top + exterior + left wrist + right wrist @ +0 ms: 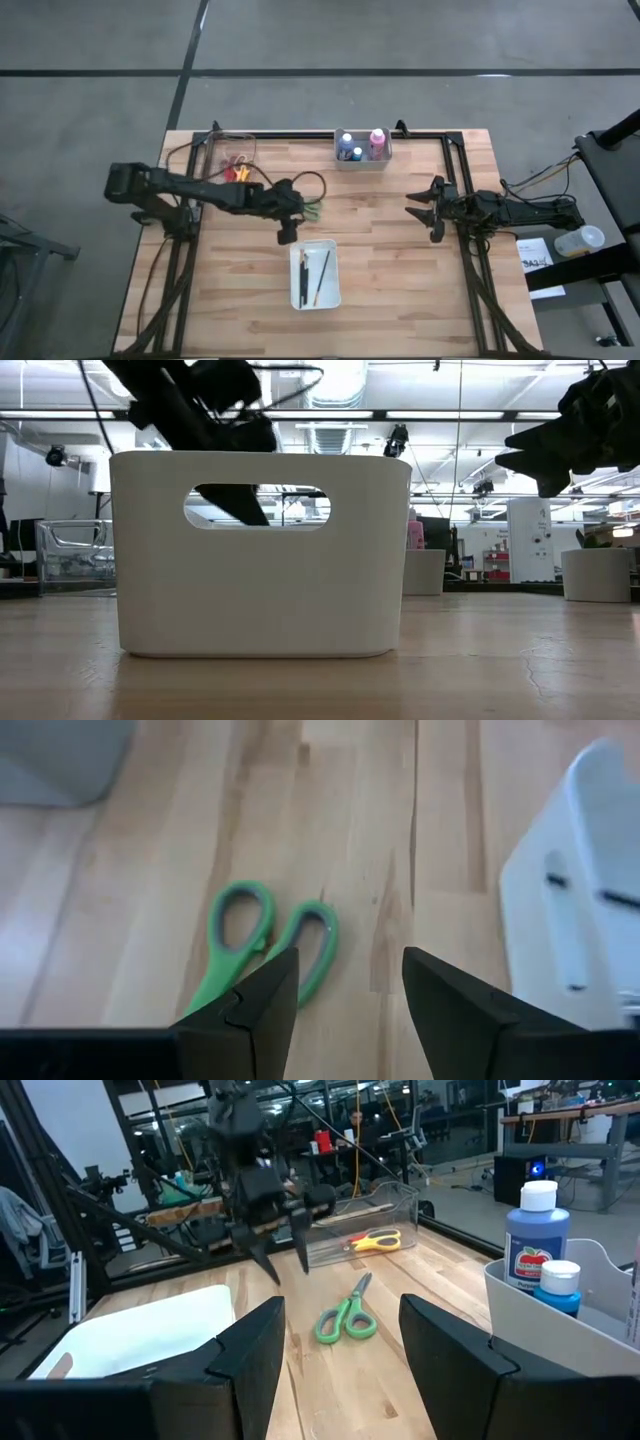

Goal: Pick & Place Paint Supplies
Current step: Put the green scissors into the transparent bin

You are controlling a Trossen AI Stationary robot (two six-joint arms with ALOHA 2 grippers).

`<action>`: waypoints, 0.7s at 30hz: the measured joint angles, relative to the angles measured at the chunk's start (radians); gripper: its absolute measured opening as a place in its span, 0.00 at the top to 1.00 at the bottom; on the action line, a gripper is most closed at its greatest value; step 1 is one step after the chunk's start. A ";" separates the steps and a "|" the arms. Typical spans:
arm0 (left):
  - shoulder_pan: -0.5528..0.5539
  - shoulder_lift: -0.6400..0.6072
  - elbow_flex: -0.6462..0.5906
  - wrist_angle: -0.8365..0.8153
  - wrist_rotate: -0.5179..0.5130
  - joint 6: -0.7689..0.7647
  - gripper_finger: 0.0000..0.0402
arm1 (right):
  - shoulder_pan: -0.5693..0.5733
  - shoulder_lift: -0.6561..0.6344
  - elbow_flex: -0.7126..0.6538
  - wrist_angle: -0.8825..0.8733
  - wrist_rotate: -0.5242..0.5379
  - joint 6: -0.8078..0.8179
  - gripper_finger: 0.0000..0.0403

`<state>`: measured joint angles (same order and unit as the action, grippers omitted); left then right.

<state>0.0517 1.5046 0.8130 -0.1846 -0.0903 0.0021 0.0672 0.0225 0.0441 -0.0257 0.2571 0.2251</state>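
Green-handled scissors (pixel 270 935) lie flat on the wooden table near its middle (pixel 315 209). My left gripper (pixel 350 1010) hovers open just above and left of them (pixel 293 215), tipped downward and touching nothing. A white tray (pixel 315 275) nearer the front edge holds three thin dark brushes (pixel 313 276). At the far edge, a grey bin (pixel 362 160) holds blue (pixel 535 1230), teal and pink (pixel 377 140) bottles. My right gripper (pixel 340 1360) waits open at the table's right side (pixel 425 207), pointing level.
A clear box (pixel 230 160) at the far left holds orange and red scissors (pixel 375 1240). In the low view the white tray (pixel 260 550) fills the foreground. Bare wood lies between the tray and my right gripper. Cables run along the table's far left.
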 joint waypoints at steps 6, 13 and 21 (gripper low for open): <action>0.020 0.118 0.050 0.010 0.036 0.029 0.53 | 0.000 0.000 0.000 0.000 0.000 0.000 0.52; 0.082 0.196 0.076 0.056 0.202 0.077 0.53 | 0.000 0.000 0.000 0.000 -0.001 0.000 0.52; 0.146 0.200 0.065 0.080 0.353 0.077 0.53 | 0.000 0.000 0.000 0.000 -0.003 0.000 0.52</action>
<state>0.1982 1.7042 0.8780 -0.1047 0.2630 0.0792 0.0673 0.0225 0.0437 -0.0261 0.2540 0.2249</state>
